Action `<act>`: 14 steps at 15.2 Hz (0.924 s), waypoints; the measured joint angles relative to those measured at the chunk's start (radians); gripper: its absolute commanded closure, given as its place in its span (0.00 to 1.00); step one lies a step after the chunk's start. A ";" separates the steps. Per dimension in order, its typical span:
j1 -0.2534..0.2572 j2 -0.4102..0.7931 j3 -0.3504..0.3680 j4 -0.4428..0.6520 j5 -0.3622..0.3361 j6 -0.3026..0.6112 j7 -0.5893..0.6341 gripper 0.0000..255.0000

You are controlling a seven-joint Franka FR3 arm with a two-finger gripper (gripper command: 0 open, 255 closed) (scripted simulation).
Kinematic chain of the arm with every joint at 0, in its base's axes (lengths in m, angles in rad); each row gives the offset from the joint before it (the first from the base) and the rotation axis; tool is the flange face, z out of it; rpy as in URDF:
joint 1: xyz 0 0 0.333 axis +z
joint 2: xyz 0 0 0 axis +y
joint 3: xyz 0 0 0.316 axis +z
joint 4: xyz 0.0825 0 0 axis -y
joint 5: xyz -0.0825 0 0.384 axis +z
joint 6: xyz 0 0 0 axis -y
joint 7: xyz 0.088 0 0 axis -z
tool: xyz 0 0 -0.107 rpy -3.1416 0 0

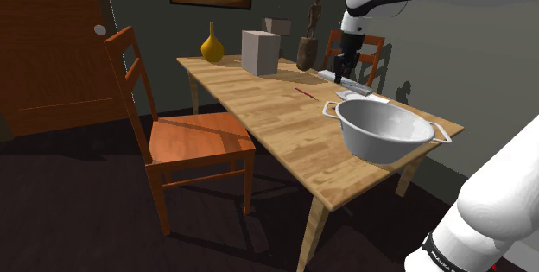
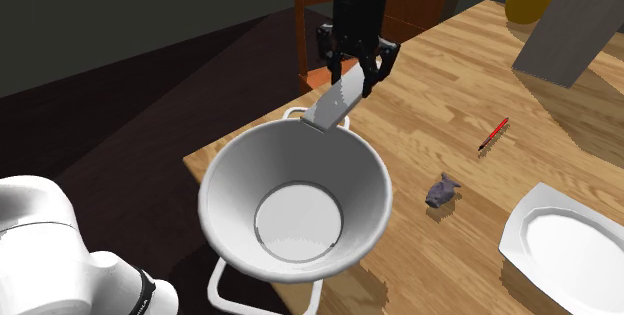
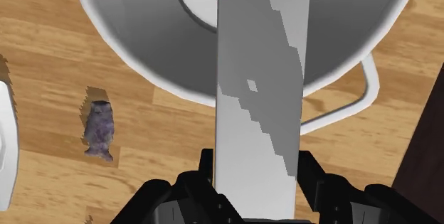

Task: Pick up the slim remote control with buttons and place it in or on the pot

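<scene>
Slim grey remote [image 3: 262, 94] clamped in the black gripper [image 3: 256, 180], pinched across its narrow width at the near end, jaws shut on its long edges. Drawn plain, no buttons visible. Long axis roughly level, crosswise to the downward-pointing fingers, far end projecting past the rim of the white pot [image 3: 128, 30] and over its flat bottom. Same grip from the second exterior view: gripper [image 2: 352, 81] above the wooden table [image 2: 440, 83], remote [image 2: 335, 103] reaching out from the jaws toward the pot [image 2: 345, 168], far tip at the nearest rim; cannot tell whether touching it. Lifted off the wood, so pick judged done, placing step in hand. Pot directly ahead of and below the jaws, mouth up, wide against the slim remote. Next move probably a little further forward along the remote's own axis, then parting the jaws to drop it in. Risk: tip catching the rim, or ending up propped against the wall. Small purple-grey figurine [image 3: 98, 129] off to one side of the jaws, well apart, no obstruction.
</scene>
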 measured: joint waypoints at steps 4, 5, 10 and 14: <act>-0.017 -0.145 -0.014 -0.144 -0.023 0.002 -0.022 1.00; -0.023 -0.187 -0.017 -0.182 -0.030 -0.003 -0.028 1.00; -0.056 -0.368 -0.042 -0.331 -0.066 -0.031 -0.068 1.00; -0.077 -0.466 -0.058 -0.418 -0.090 -0.041 -0.090 1.00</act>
